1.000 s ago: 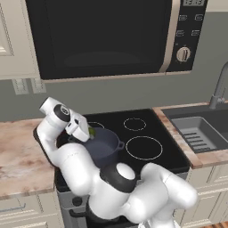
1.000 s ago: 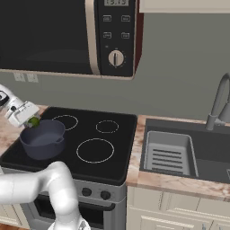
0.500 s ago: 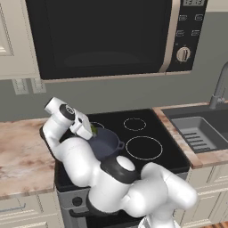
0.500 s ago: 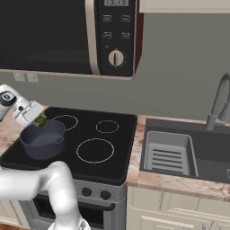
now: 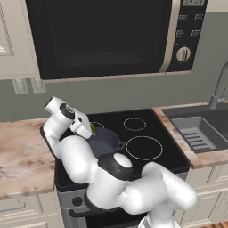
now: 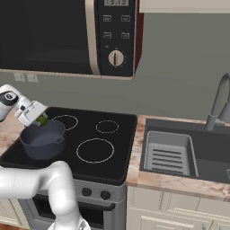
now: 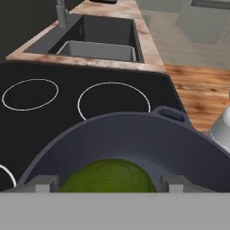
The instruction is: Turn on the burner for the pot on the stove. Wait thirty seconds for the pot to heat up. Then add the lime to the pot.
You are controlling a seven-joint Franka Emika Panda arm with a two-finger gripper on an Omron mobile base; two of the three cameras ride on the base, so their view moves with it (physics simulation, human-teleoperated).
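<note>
1. Fingers: spread wide with the lime sitting between them, apparently held; poised over the far-left rim of the pot.
2. Pot: open, no lid, on the front-left ring of the stove, near the stove's left edge.
3. Risk, release point: the lime hangs close to the rim rather than over the middle. Let go here, it may strike the rim and bounce out onto the glass or roll toward the left edge of the counter.
4. Risk, contact: the hand sits low beside the pot; a further dip could knock the rim and shove the pot off its ring.
5. Surface: black glass with thin white rings, the other rings bare; marbled stone counter on both sides.
6. Room: sink with faucet set into the counter right of the stove; black microwave mounted above; grey wall, pale cabinets, wood floor.
</note>
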